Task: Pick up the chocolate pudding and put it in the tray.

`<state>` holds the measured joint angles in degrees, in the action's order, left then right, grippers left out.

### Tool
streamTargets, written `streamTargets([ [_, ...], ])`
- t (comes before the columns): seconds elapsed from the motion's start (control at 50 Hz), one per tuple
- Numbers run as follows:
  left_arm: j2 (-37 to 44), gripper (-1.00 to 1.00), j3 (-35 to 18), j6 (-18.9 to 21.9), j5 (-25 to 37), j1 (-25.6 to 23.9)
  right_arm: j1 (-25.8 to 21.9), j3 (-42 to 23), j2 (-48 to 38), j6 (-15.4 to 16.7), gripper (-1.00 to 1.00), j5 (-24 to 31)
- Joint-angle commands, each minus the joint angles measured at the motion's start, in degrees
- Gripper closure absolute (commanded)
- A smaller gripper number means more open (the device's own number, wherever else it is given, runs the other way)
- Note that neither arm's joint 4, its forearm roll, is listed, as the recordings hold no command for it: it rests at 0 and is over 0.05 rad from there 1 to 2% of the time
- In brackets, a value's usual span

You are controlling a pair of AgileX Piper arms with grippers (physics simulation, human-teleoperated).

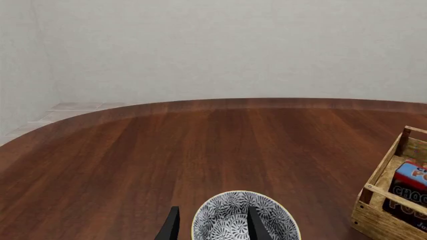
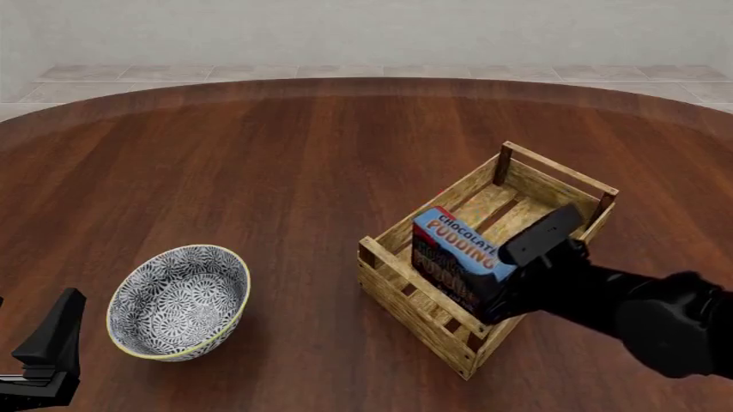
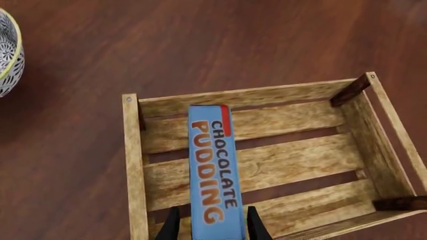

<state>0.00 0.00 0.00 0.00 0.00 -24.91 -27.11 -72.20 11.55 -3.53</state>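
Right tool (image 3: pixel 210 225) open around the small blue-topped chocolate pudding carton (image 2: pixel 461 257), inside the light wooden slatted tray (image 2: pixel 401 287) — whether its base rests on the slats cannot be told. Left tool (image 1: pixel 212 225), fingers apart and holding nothing, hangs near the blue-white patterned bowl (image 2: pixel 178 302) on the dark wooden table (image 2: pixel 287 154). Likely risk — the narrow carton, left upright, may topple against a side rail.

Blue-topped chocolate pudding (image 2: pixel 461 249) on edge inside slatted wooden tray (image 2: pixel 418 305)
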Motion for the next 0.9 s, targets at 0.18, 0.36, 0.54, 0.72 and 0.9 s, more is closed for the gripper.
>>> streamTargets([
  [0.18,0.0,-1.0,0.0,0.0,0.0,0.0,0.62,-3.46,9.39,1.58,-1.0,9.24],
  [0.36,0.0,-1.0,0.0,0.0,0.0,0.0,0.46,-5.34,15.15,2.55,-1.0,14.6],
  [0.54,0.0,-1.0,0.0,0.0,0.0,0.0,1.04,-7.38,21.77,3.32,-1.0,20.62],
  [0.72,0.0,-1.0,0.0,0.0,0.0,0.0,1.74,-9.66,29.97,5.08,-1.0,27.89],
  [0.9,0.0,-1.0,0.0,0.0,0.0,0.0,2.55,-13.32,38.71,7.37,-1.0,36.51],
])
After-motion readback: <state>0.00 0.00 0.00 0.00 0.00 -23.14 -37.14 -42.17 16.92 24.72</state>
